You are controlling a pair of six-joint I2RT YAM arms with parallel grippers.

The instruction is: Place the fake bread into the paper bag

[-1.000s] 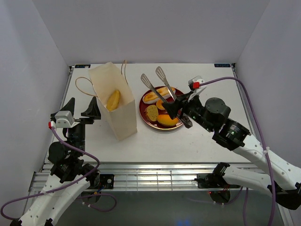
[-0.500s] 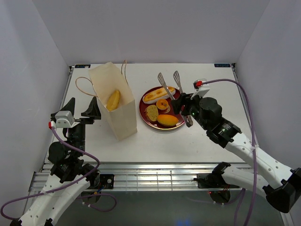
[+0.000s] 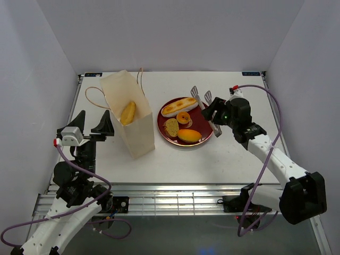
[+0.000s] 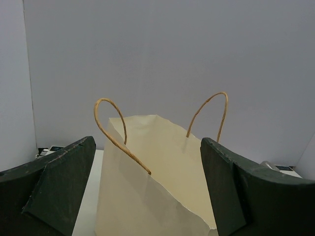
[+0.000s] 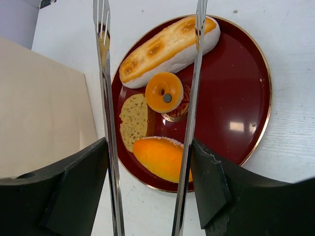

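Observation:
The paper bag (image 3: 139,139) stands open left of the dark-red plate (image 3: 202,120), with a yellow roll (image 3: 128,112) inside it. On the plate lie a baguette (image 3: 179,106), a ring donut (image 3: 184,117), a slice (image 3: 171,126) and an orange oval roll (image 3: 189,135). My right gripper (image 3: 213,114) is partly open around metal tongs (image 3: 201,96), whose empty, spread tips hang over the plate's right rim. The right wrist view shows the tongs (image 5: 106,98) framing the donut (image 5: 164,92) and roll (image 5: 160,157). My left gripper (image 3: 91,123) is open, facing the bag (image 4: 157,182).
The bag's brown cord handles (image 3: 95,98) stick out to its left and back. White walls close in the table on three sides. The metal frame rail (image 3: 175,191) runs along the near edge.
My right arm has drawn back to the right, carrying the tongs from above the plate's middle to its right rim. The left arm has barely moved.

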